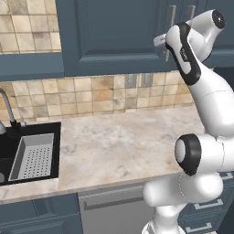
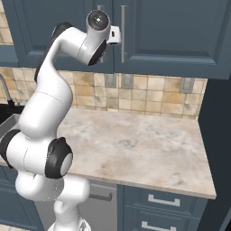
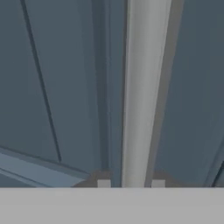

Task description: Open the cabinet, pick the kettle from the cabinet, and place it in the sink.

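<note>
1. At far left in the left base view sits the black rectangular recessed sink (image 1: pixel 55 130), set into the surface; a grey perforated strainer tray (image 1: pixel 33 157) lies inside it, and a curved silver gooseneck tap (image 1: pixel 5 105) rises behind its back edge
2. To the right of the sink spreads the pale marbled stone surface (image 1: pixel 119 146), backed by a wall of beige and tan square tiles (image 1: pixel 91 93)
3. Above the tiles hangs the dark blue-grey wall cabinet (image 1: pixel 109 36) with panelled double doors, both closed; the kettle cannot be seen with the doors shut
4. Two long vertical grey bar handles stand side by side where the doors meet; in the right base view the right-hand bar handle (image 2: pixel 123 34) runs down just beside the wrist
5. The white robot arm (image 1: pixel 205 114) rises from the lower right of the left base view and reaches up to that door seam
6. The robot's two-finger gripper (image 3: pixel 131 183) is at the handles; in the hand view a pale grey bar fills the middle from top to bottom, with one small light grey fingertip on each side of it at the bottom
7. The jaws sit close on either side of the bar, pinching it or very nearly so; contact itself is too fine to make out
8. Below the surface at right are blue drawers with short pale handles (image 2: pixel 164 200)
</note>
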